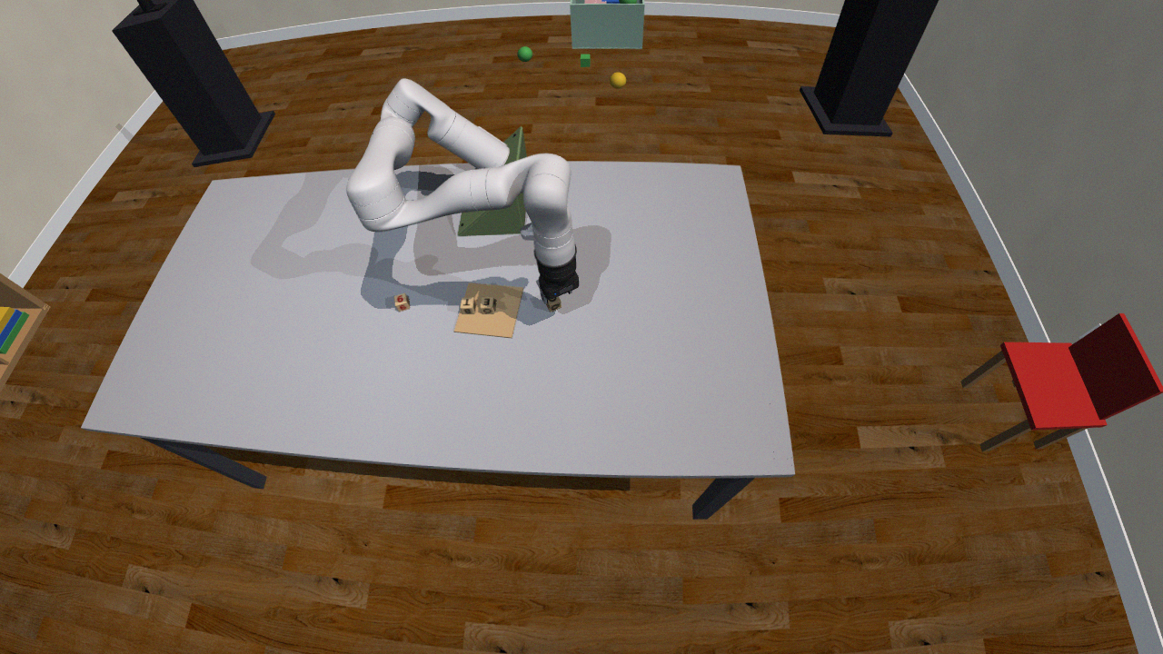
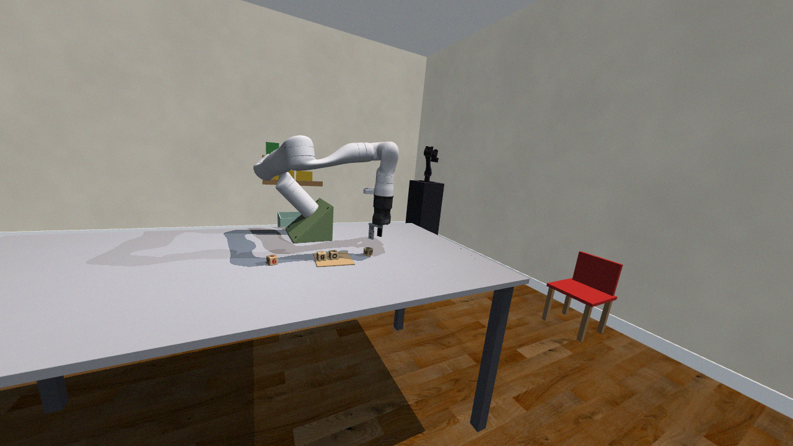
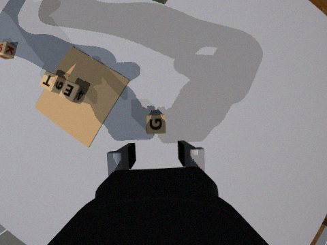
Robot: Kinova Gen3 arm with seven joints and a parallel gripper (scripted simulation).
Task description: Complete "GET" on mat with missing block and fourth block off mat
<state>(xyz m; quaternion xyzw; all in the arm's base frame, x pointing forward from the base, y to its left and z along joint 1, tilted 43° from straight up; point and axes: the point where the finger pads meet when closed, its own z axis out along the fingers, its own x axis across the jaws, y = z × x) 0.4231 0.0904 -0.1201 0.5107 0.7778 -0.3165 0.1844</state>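
A tan mat (image 1: 488,327) (image 2: 336,262) (image 3: 68,116) lies on the grey table. On it stand the T block (image 1: 468,305) (image 2: 321,254) (image 3: 48,80) and the E block (image 1: 487,304) (image 2: 332,254) (image 3: 73,91), side by side. The G block (image 1: 553,304) (image 2: 368,251) (image 3: 155,124) lies on the table off the mat, G on top. A fourth block with red marks (image 1: 402,302) (image 2: 271,259) (image 3: 7,50) lies on the table on the mat's other side. My gripper (image 1: 555,295) (image 2: 375,233) (image 3: 157,150) is open and empty, hanging a little above the G block.
The arm's green base (image 1: 496,215) (image 2: 310,224) stands on the table behind the mat. A red chair (image 1: 1073,378) (image 2: 587,285) and dark pillars stand on the floor around the table.
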